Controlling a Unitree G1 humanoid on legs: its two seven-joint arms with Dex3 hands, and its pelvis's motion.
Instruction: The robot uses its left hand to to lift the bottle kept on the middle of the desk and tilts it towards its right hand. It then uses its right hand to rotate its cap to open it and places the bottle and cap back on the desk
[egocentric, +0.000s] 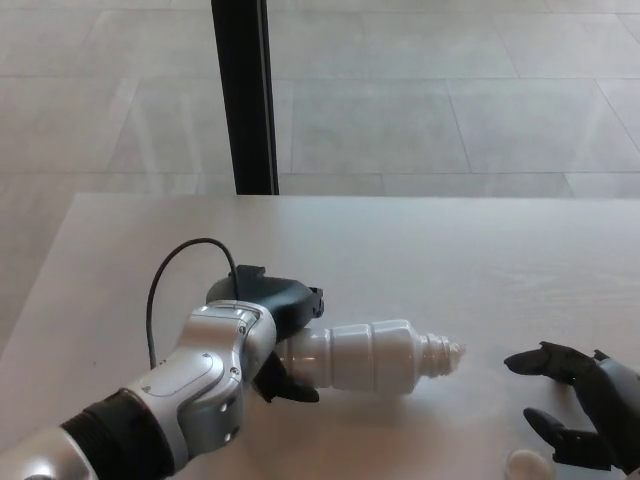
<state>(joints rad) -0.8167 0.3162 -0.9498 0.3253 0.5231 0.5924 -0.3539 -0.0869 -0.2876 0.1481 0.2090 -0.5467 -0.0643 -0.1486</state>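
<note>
Gripping the bottle (375, 357), the left hand (272, 330) is clenched around its base end, with black fingers (290, 385) curling under the near side. The bottle is white and lies nearly horizontal, low over the desk (480, 250), neck pointing right toward the right hand (585, 405). Whether it touches the desk surface cannot be told. Its neck end (443, 352) is bare: threads show and no cap sits on it. The ribbed shoulder sits just left of the neck.

The left arm (190, 390) comes in from the near left corner, with a silver shell over the wrist and a black ribbed sleeve further back. A black cable (175, 265) loops up from the arm and arcs over to the top of the hand.

The right hand sits at the near right edge, partly cut off by the frame. Its fingers are spread apart and it grasps nothing; one finger points left toward the bottle neck, with a clear gap between them. The cap (527, 463), a small white round thing, lies on the desk just beside the lower finger, at the bottom edge of the view.

A black post (243, 95) stands beyond the far desk edge, left of centre, against a grey tiled floor (450, 90).
</note>
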